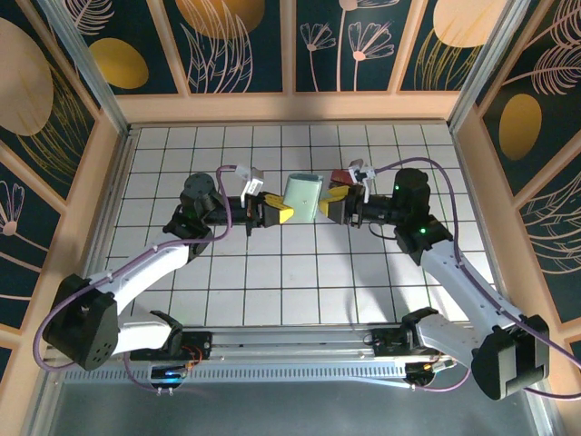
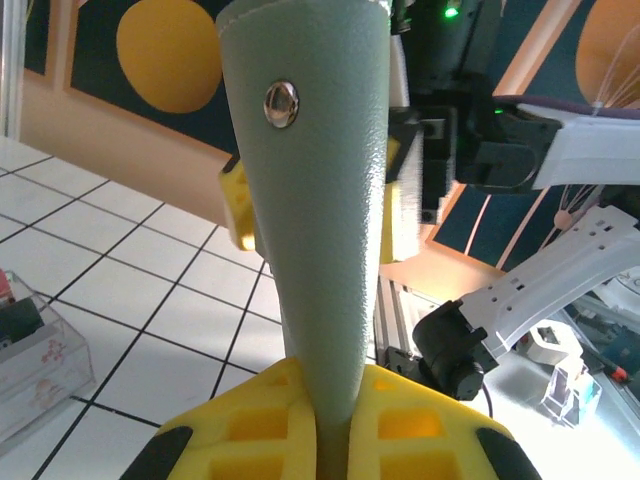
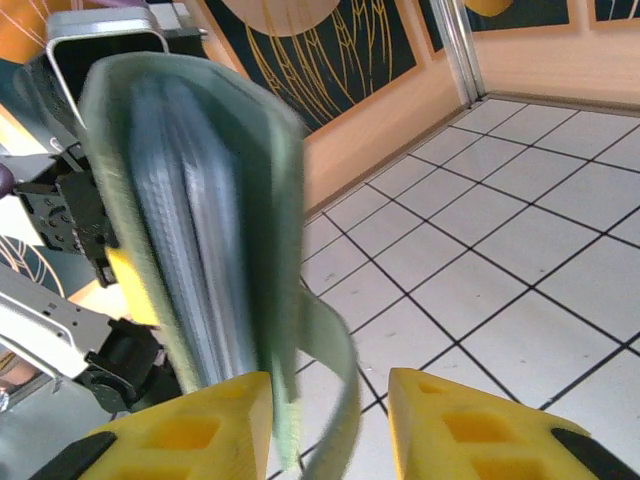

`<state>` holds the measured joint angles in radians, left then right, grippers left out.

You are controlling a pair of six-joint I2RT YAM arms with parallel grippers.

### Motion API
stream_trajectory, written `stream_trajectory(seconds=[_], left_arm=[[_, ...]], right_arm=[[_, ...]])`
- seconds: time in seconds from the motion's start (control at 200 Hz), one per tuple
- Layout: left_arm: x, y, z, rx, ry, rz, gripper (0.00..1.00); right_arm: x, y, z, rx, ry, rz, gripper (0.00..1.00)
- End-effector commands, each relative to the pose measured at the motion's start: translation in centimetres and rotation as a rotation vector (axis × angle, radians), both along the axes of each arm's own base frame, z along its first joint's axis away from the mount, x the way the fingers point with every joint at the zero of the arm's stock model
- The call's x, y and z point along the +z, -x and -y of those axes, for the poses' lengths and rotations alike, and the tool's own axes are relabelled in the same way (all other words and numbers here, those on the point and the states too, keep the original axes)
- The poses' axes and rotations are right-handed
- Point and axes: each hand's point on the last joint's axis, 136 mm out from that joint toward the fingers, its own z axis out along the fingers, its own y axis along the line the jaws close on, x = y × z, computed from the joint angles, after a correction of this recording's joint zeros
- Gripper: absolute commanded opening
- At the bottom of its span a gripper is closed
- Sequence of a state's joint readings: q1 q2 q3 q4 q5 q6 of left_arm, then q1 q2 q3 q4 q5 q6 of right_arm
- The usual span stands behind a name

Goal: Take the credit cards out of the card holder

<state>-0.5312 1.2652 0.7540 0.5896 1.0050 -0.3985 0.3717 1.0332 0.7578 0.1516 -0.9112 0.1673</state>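
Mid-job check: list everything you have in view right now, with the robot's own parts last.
card holder: one, grey-green, held above the table between the two grippers, metal snap on its outer face
stacked layers: grey-blue, inside the card holder, too blurred to count or to tell cards from pockets
clear plastic box: one, red and black contents, on the tiles on the far side of the grippers
table: one, white tiles, dark grid lines
wall panels: dark blue with gold motifs, wooden frames, around the table
left gripper: one, yellow fingers, shut on the card holder
right gripper: one, yellow fingers, open, holder's loose flap between them
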Motion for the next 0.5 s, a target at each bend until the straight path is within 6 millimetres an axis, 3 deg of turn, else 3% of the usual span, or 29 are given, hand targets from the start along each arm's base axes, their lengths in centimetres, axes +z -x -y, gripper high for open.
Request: stream_trajectory(seconds=[0.0, 0.495], left_arm=[[2.4, 1.6, -0.2, -0.057, 0.057, 0.087, 0.0], [2.5, 1.1, 0.0, -0.047, 0.069, 0.07, 0.0]], right_arm=[[0.7, 0.4, 0.1, 0.038, -0.04, 0.048, 0.32], [1.4, 1.6, -0.1, 0.111, -0.085, 0.06, 0.36]])
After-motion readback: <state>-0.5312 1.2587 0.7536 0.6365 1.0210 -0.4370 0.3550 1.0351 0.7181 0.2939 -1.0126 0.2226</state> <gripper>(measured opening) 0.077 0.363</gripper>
